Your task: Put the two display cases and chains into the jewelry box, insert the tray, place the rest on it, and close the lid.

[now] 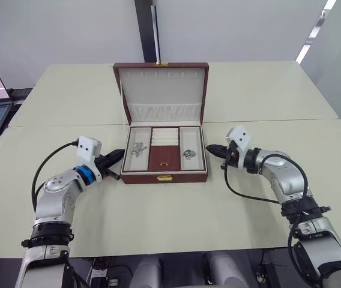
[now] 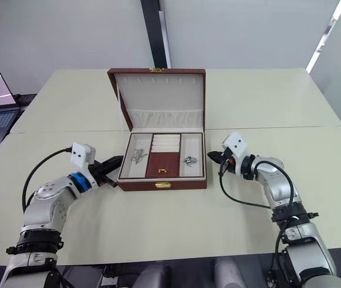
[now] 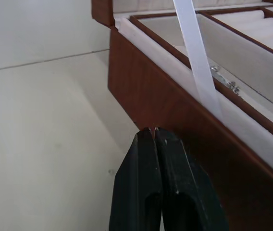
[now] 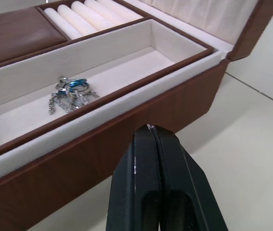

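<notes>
I see the jewelry box [image 1: 164,175] sitting on the tabletop [image 1: 158,222] between my two tools, its long axis running from one tool across to the other and its gold clasp [image 1: 165,177] facing me. The lid [image 1: 161,90] stands open, tilted back away from me, cream lining and pocket showing. The tray [image 1: 164,170] is seated in the box; its middle section carries ring rolls with a brown flap [image 1: 163,157] nearer me.

My left tool [image 1: 117,157] has its fingers pressed together, tip just beside the box's left side wall about midway along it; I cannot tell if it touches. In the left wrist view a white ribbon strap [image 3: 196,57] runs up from the box's rim to the lid.

My right tool [image 1: 214,149] is likewise closed, empty, tip just beside the box's right wall. Just past that wall, in the tray's right section, lies a small silver chain cluster with a blue ring [image 4: 70,92]. The tray's left section holds more silvery chains [image 1: 137,149].
</notes>
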### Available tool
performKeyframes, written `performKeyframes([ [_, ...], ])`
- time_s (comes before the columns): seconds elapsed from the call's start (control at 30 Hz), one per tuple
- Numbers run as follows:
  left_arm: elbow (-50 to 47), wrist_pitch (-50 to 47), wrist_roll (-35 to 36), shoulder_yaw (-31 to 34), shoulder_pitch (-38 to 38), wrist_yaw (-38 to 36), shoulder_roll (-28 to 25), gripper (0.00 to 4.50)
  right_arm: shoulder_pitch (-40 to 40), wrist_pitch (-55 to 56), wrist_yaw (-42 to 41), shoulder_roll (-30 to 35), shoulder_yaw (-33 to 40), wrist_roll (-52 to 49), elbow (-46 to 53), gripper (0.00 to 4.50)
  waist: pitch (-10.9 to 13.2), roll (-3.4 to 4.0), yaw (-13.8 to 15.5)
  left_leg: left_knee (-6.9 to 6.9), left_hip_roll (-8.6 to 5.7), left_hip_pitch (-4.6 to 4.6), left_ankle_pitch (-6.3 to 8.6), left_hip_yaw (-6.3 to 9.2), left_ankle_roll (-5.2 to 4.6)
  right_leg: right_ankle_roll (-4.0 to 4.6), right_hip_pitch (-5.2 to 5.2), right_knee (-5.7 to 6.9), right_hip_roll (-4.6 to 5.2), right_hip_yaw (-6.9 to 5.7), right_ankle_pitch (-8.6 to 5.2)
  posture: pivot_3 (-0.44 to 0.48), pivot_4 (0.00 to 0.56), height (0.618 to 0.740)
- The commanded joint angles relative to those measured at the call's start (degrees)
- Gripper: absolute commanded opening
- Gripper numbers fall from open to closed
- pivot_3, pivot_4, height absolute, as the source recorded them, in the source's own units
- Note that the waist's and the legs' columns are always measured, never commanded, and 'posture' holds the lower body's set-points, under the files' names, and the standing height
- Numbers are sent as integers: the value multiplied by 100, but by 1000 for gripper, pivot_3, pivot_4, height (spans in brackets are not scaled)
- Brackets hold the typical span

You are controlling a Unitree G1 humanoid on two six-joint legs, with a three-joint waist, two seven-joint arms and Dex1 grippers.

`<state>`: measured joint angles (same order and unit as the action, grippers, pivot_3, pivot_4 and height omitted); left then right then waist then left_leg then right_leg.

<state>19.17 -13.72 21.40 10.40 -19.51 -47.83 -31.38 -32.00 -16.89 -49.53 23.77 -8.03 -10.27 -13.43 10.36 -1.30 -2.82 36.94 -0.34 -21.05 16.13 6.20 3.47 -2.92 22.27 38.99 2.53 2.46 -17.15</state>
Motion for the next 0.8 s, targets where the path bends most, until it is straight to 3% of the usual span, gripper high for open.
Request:
performKeyframes([
  [0.03,-508,-149,123,-165,87,-271,5,26,62,-166,-241,-22,-75,-194,504,0,0,0,-1,0,0,0,0,0,0,0,0,-1,0,0,0,0,150,740],
  [0.4,-1828,-991,475,-338,760,-812,-198,26,571,-942,-666,167,-73,-644,1548,0,0,0,3,-3,-1,-1,1,3,-1,0,-1,-4,4,1,0,0,150,740],
  [0.8,-2858,-1484,678,-36,1767,-857,-655,26,1443,-1749,-709,638,130,-1096,2851,0,0,0,4,-4,-1,0,1,2,-2,0,-3,-6,7,2,-1,0,150,740],
])
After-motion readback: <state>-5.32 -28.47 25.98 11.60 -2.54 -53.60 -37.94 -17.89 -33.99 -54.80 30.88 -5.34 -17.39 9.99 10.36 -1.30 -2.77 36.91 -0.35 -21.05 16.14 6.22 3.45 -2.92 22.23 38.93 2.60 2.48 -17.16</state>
